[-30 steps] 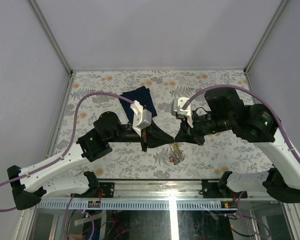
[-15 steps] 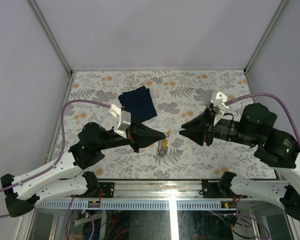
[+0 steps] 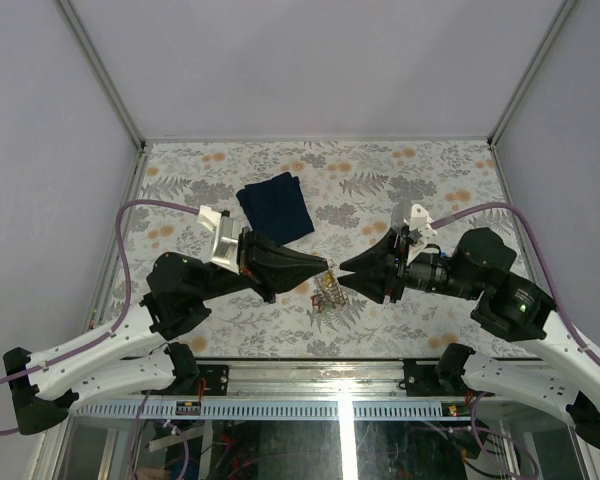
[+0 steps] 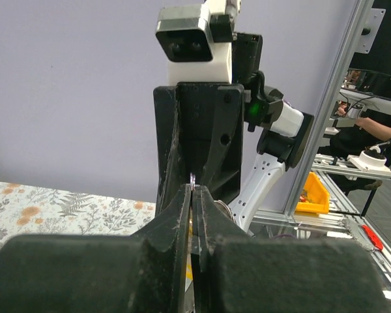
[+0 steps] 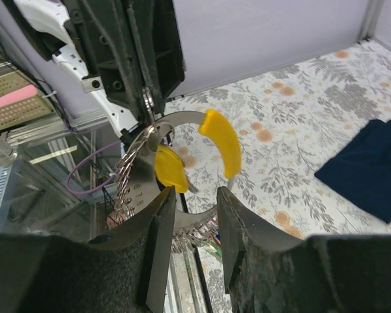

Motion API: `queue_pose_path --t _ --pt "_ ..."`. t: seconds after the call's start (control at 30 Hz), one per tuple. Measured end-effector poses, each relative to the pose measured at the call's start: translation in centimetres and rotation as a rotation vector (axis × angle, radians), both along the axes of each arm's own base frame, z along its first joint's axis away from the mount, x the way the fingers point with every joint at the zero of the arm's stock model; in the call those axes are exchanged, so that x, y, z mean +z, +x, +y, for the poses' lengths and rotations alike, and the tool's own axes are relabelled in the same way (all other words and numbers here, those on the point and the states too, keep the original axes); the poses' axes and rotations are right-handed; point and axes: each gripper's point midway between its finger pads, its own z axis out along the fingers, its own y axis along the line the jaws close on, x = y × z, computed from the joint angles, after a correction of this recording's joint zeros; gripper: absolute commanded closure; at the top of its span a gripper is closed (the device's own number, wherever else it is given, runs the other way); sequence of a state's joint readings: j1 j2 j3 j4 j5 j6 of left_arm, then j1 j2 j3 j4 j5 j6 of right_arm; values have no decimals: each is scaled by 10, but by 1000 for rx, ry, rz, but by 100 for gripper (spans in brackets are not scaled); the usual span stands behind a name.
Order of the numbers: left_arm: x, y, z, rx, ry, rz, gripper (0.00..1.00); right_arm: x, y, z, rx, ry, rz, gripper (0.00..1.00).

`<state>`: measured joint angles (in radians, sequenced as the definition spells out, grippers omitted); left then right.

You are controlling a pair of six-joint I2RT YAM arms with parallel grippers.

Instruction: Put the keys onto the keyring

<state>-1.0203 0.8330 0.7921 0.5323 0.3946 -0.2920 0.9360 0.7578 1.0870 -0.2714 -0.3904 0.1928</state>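
Note:
My left gripper (image 3: 324,272) is shut on the thin silvery keyring (image 4: 193,180) and holds it above the table. A bunch of keys (image 3: 327,292) and chains hangs from the ring. In the right wrist view the left gripper (image 5: 145,98) pinches the ring's top, and two yellow-tagged keys (image 5: 221,140) hang on it, with red and green tags lower down. My right gripper (image 3: 343,270) faces the left one tip to tip. It is open, and its jaws (image 5: 194,195) stand just short of the ring without closing on it.
A dark navy folded cloth (image 3: 276,206) lies on the floral table (image 3: 430,170) behind the grippers; it also shows in the right wrist view (image 5: 371,166). Grey walls and metal frame posts enclose the table. The table's near edge is a metal rail.
The right gripper has moved left, closing the gap to the left gripper and the keyring. The left gripper has shifted slightly left and still holds the ring and hanging keys.

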Motion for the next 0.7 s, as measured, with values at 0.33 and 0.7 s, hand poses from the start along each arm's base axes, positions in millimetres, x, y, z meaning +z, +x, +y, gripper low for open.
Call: queue_pose_path --t 0.33,0.7 --pt "-3 0 -5 -14 6 10 100 5 -7 8 68 54 -59 56" --pt "-9 0 -10 -34 25 24 100 7 -10 15 113 71 -68 91"
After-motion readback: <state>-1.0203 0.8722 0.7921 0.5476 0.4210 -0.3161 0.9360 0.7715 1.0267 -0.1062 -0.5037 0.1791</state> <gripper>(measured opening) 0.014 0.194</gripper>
